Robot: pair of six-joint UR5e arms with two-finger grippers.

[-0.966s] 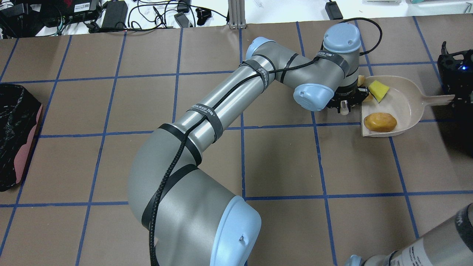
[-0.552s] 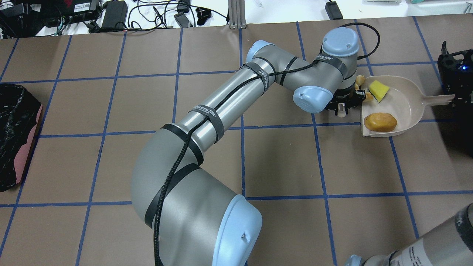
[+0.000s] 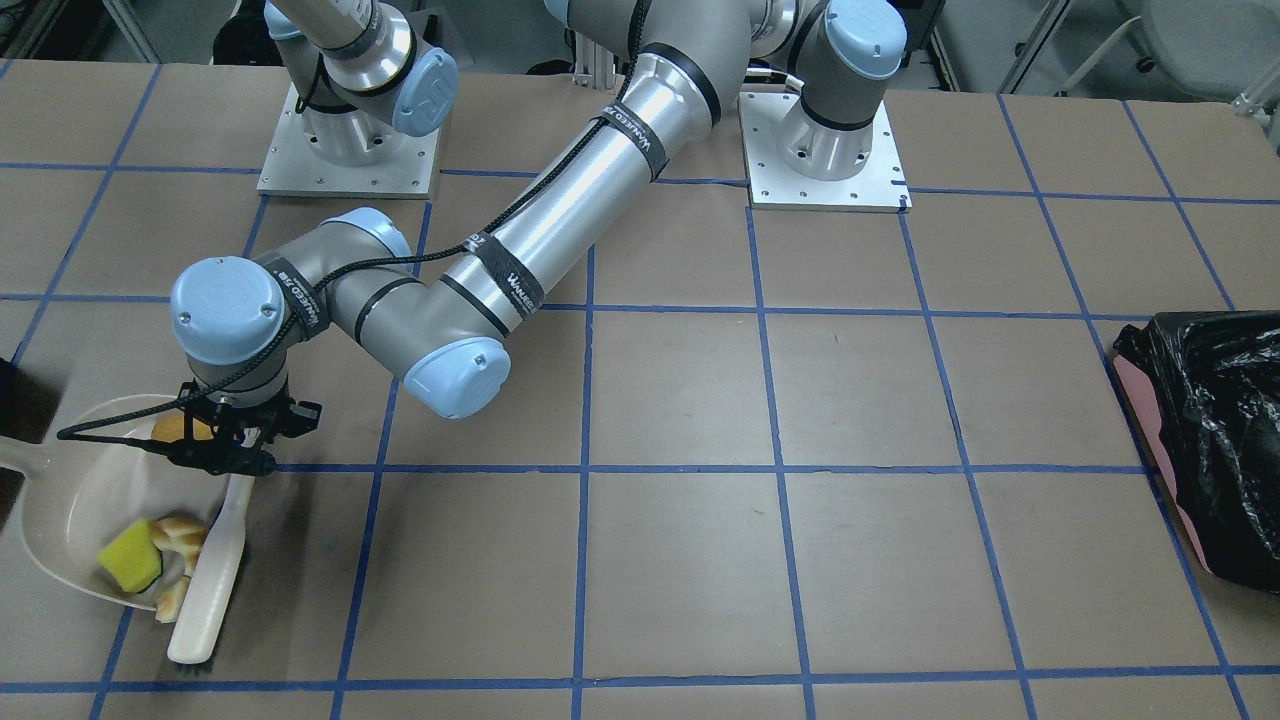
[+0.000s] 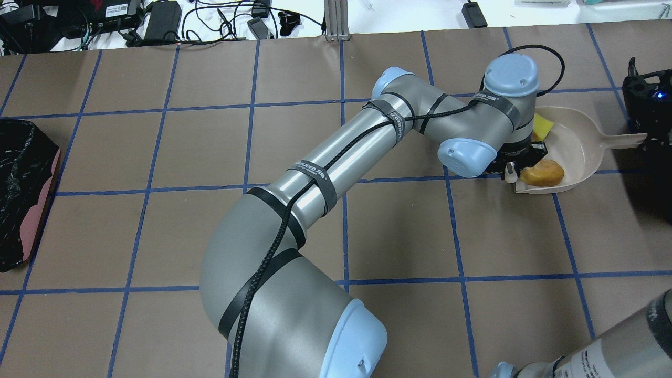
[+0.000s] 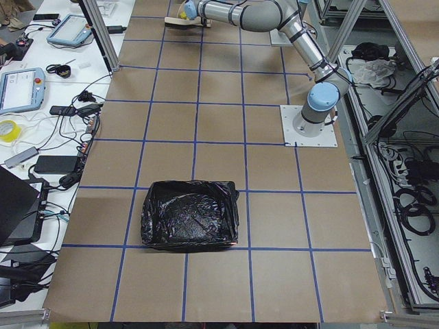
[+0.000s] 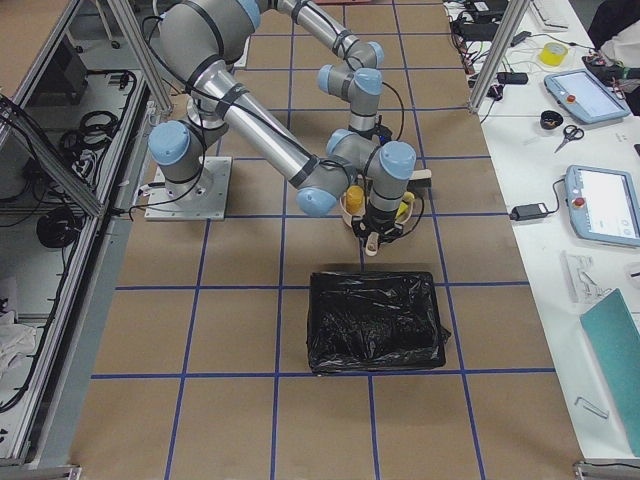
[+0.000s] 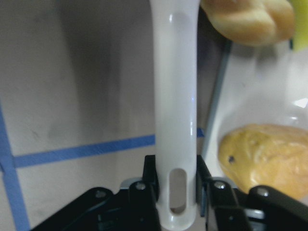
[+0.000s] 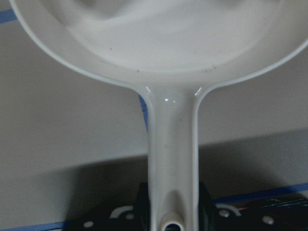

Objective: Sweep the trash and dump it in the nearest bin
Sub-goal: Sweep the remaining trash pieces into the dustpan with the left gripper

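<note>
Your left end effector point(image 7: 176, 180) clamps the brush point(image 3: 205, 590), right end effector point(image 8: 172, 202) the dustpan point(image 4: 577, 152) handle; roll point(image 4: 543, 172) and sponge point(image 3: 130, 555) sit inside, pastry point(image 3: 180, 535) at the lip, so an early tilt could spill it.

Shiny plastic on matt brown paper

Clamped in the left tool point(image 7: 175, 185), the brush handle point(image 7: 174, 96) is smooth, glossy pale plastic, like the cream dustpan point(image 4: 572, 147) beside it. The roll point(image 7: 262, 154) has a glazed golden sheen, the pastry point(image 7: 248, 19) a duller crust, and the sponge point(image 3: 128, 553) looks matt. The counter point(image 4: 157, 157) under the tool is matt brown paper with blue tape. Far from the tool, the bag point(image 3: 1215, 420) is crinkled shiny black plastic.
</note>
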